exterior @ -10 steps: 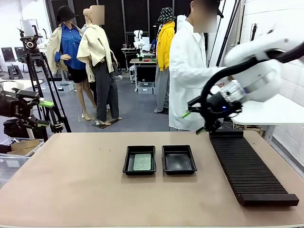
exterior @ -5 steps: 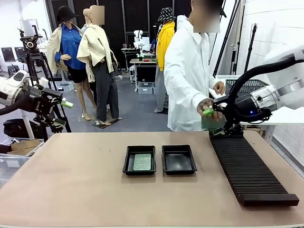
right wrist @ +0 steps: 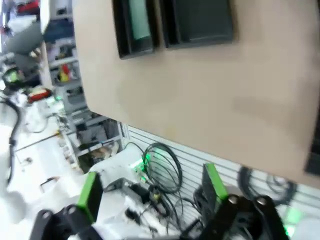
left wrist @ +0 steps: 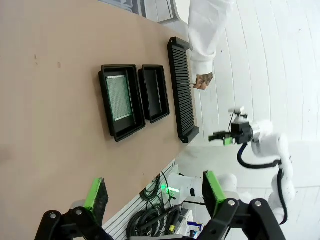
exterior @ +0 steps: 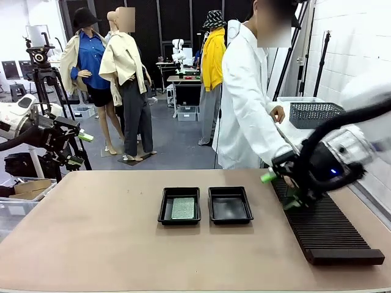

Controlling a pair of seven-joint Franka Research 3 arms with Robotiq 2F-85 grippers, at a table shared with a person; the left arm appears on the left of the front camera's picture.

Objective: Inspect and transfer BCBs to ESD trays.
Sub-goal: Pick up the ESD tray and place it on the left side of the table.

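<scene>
The BCB (exterior: 182, 208), a thin flat green rectangular circuit board, lay flat on the floor of the left ESD tray (exterior: 164, 206), a shallow glossy black plastic tray with a flared rim, and covered most of that floor. Just beside that tray, on its right and not quite touching it, sat the right ESD tray (exterior: 230, 207), identical and bare inside. Both stood on the tan rectangular table (exterior: 91, 238). Well to the right of the left ESD tray lay the long black ribbed plastic rack (exterior: 324, 229). Over the rack's far end, to the right of and beyond that tray, hung the right gripper (exterior: 280, 190), its green pads spread wide with nothing between them; whether it touched the rack could not be told. A person in a white coat (exterior: 244, 116) stood past the table edge, with one hand (left wrist: 203, 80) over that same end of the rack. The left gripper (exterior: 79, 149) hung off the table, far to the left of the left ESD tray and above its level, jaws likewise wide apart and empty.
</scene>
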